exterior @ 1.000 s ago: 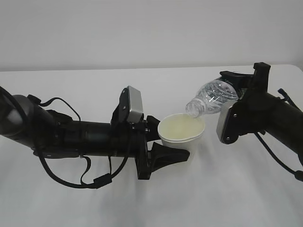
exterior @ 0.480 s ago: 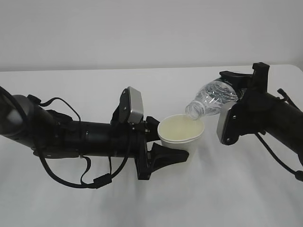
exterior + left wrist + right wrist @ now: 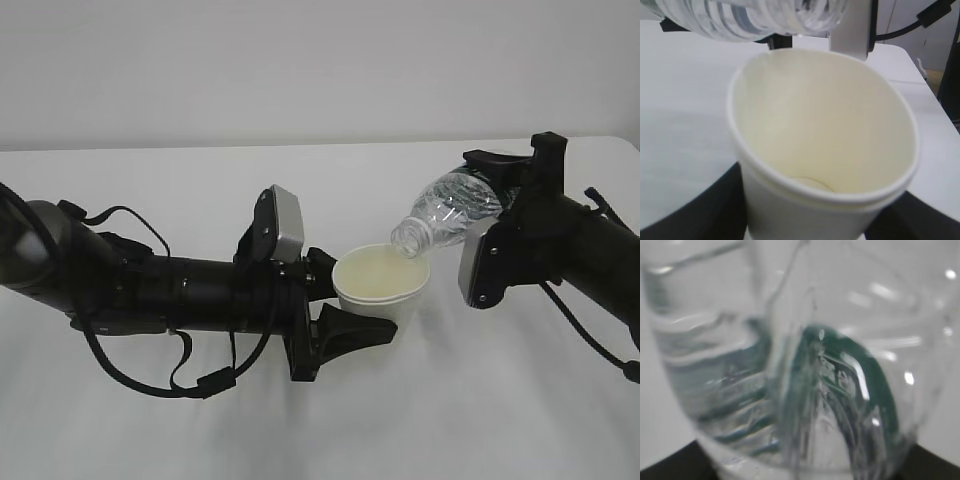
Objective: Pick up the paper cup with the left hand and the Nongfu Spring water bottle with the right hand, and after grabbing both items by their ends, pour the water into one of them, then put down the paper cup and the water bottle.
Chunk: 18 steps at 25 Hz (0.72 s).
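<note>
Tool on the left [image 3: 345, 312], seen from outside, holds the cup [image 3: 381, 290] by its lower end, so the mouth stays free and tips slightly toward the bottle. The right tool [image 3: 497, 232] clamps the bottle [image 3: 447, 215] at its base end, leaving the neck free to dip; the open mouth sits just over the cup's far rim, a pouring pose. Both are held clear above the white tabletop [image 3: 500, 400]. No stream of water is visible here.

From the left wrist, the cup [image 3: 825, 165] fills the view, its cream inside showing only a pale patch at the bottom; whether that is water I cannot tell. The ribbed bottle [image 3: 750, 17] hangs just above the rim.

From the right wrist, the bottle [image 3: 805, 370] is pressed close to the lens, blurred, green label showing through, consistent with a firm grip at that end.
</note>
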Tool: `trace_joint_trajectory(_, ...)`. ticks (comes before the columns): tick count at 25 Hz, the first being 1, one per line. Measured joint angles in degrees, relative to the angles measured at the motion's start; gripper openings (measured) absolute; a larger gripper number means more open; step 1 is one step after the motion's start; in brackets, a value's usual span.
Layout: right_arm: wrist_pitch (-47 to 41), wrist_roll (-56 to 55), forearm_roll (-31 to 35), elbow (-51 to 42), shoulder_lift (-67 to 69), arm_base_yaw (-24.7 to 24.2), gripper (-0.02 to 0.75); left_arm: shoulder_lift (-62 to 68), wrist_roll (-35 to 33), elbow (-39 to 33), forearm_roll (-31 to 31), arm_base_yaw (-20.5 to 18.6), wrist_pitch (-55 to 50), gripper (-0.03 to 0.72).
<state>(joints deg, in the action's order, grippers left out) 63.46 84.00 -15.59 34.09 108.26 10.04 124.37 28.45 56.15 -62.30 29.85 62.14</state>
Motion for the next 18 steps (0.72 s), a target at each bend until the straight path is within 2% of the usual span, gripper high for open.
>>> trace_joint_trajectory(18, 0.0, 2.72, 0.0, 0.0, 0.0, 0.0, 0.403, 0.0, 0.0, 0.0, -0.09, 0.0, 0.0, 0.445)
